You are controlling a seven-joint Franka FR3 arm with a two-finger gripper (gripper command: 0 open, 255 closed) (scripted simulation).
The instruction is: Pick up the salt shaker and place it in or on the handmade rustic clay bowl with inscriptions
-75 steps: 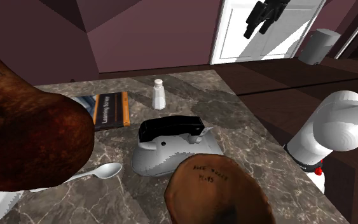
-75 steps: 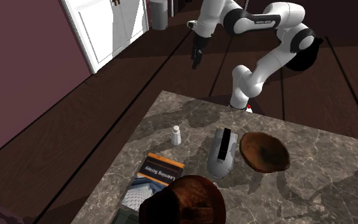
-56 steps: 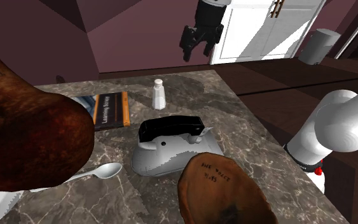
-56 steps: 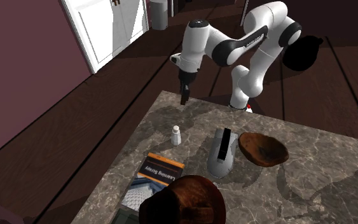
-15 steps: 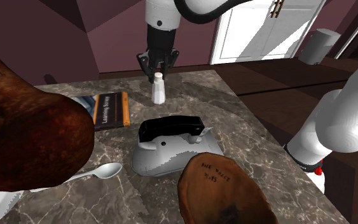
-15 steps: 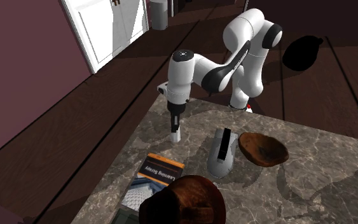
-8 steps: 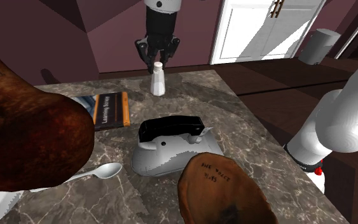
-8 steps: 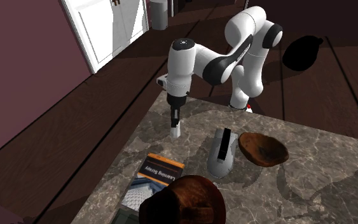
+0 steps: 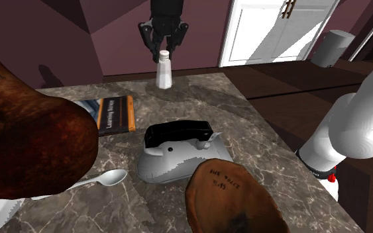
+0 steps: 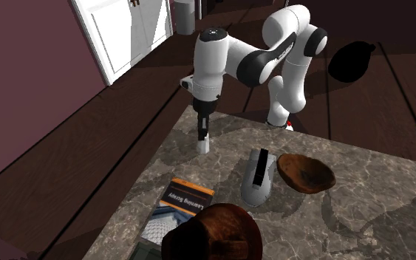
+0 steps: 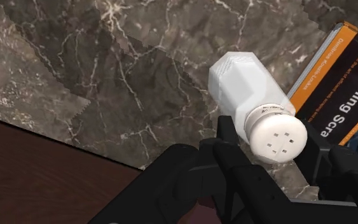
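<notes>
Salt shaker (image 11: 244,86) is clasped at its cap between fingers (image 11: 238,165).

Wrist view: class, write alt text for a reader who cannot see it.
The black pincer clasps a white salt shaker near its holed cap, over a dark marbled table. An orange-edged book lies on the table nearby.

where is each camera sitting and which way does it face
Shoulder view: beside the white arm, which rises at its right, looking down over the marble table toward the far wall; the gripper at top clasps the salt shaker.
Second exterior view: high across the table, facing the arm's base; the whole arm shows.
Wrist view: on the hand, looking along the black fingers at the salt shaker and table.
Shared: both exterior views show the inscribed clay bowl and the book.
</notes>
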